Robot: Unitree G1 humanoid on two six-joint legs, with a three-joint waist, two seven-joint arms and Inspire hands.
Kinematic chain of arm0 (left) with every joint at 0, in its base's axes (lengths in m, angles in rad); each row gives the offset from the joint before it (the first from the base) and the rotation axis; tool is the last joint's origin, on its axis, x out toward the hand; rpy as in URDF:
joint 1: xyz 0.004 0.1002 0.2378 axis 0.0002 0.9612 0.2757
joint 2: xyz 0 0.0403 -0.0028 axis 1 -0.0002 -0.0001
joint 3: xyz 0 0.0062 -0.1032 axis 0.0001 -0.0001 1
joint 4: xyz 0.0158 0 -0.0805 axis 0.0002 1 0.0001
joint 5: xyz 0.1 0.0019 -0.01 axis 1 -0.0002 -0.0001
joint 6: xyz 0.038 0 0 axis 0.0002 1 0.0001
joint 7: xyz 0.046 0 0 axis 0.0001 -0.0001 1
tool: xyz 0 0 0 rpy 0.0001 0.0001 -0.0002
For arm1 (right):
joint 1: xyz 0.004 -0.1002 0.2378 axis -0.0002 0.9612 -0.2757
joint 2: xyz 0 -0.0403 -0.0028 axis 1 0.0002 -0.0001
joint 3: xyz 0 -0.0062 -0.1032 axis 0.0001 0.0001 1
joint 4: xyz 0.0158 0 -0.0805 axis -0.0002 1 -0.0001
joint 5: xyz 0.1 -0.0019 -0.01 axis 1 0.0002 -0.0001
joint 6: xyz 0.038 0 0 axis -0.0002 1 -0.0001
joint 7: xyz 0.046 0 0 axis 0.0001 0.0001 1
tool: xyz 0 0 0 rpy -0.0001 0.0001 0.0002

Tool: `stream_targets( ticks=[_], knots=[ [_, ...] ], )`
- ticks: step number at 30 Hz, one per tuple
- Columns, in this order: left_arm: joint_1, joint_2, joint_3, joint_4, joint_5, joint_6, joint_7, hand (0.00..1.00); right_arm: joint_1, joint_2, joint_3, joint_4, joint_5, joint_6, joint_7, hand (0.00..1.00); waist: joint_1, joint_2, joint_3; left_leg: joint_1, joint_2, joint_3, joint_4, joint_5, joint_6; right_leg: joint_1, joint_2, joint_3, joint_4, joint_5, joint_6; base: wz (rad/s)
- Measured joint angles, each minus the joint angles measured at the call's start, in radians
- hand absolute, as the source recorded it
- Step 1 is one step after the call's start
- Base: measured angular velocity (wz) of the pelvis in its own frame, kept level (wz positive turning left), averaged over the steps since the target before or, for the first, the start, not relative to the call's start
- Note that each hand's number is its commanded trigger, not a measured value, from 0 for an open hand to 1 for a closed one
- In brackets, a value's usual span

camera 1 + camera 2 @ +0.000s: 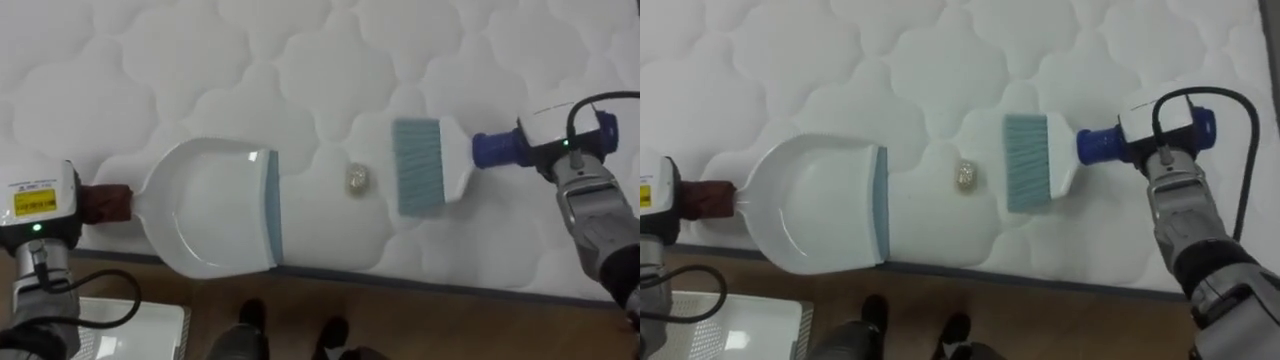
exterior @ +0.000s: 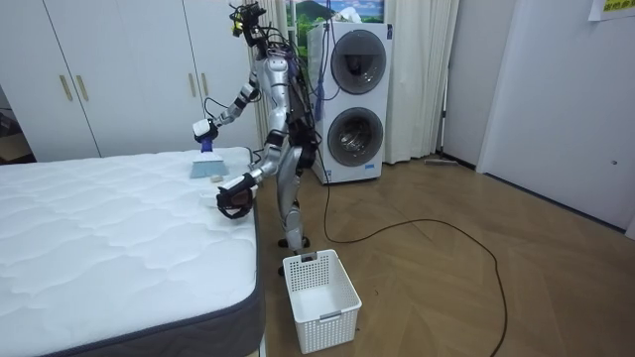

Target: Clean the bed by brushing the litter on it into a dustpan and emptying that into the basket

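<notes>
A white dustpan (image 1: pixel 215 205) with a grey-blue lip lies flat on the white quilted mattress (image 1: pixel 300 60), near its front edge. My left hand (image 1: pixel 40 205) grips its dark red handle (image 1: pixel 108 203) from the left. A small crumpled scrap (image 1: pixel 357 180) lies on the mattress just right of the dustpan's lip. On the scrap's right is a white brush (image 1: pixel 420 165) with grey-blue bristles, its bristles facing the scrap. My right hand (image 1: pixel 560 140) holds it by the blue handle (image 1: pixel 498 149). In the room view I stand at the bed's corner, leaning over it.
The mattress edge (image 1: pixel 420 280) runs along the bottom, with wooden floor (image 1: pixel 450 325) below it. A white plastic basket (image 2: pixel 319 288) stands on the floor beside the bed, by my feet. Stacked washing machines (image 2: pixel 357 99) and wardrobes (image 2: pixel 119 69) stand behind.
</notes>
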Motion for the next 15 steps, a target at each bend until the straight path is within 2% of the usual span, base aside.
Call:
stream_targets(
  ticks=[6, 15],
  knots=[
    [0.003, 0.003, -0.028, -0.01, -0.039, 0.002, -0.044, 1.0, 0.051, -0.004, -0.003, -0.093, -0.013, 0.04, 0.051, 1.0, -0.001, 0.003, -0.0012, 0.006, 0.009, -0.023, 0.001, -0.005, -0.008, 0.036, 0.013, -0.038, -0.039, 0.006, -0.004, 0.08],
    [0.021, 0.002, -0.085, -0.03, -0.118, 0.005, -0.089, 1.0, 0.135, -0.004, -0.001, -0.114, -0.017, 0.042, 0.116, 1.0, 0.002, 0.019, -0.0017, 0.041, 0.011, -0.02, -0.008, -0.005, -0.009, 0.074, 0.017, -0.046, -0.058, 0.013, -0.003, 0.0]
  ],
)
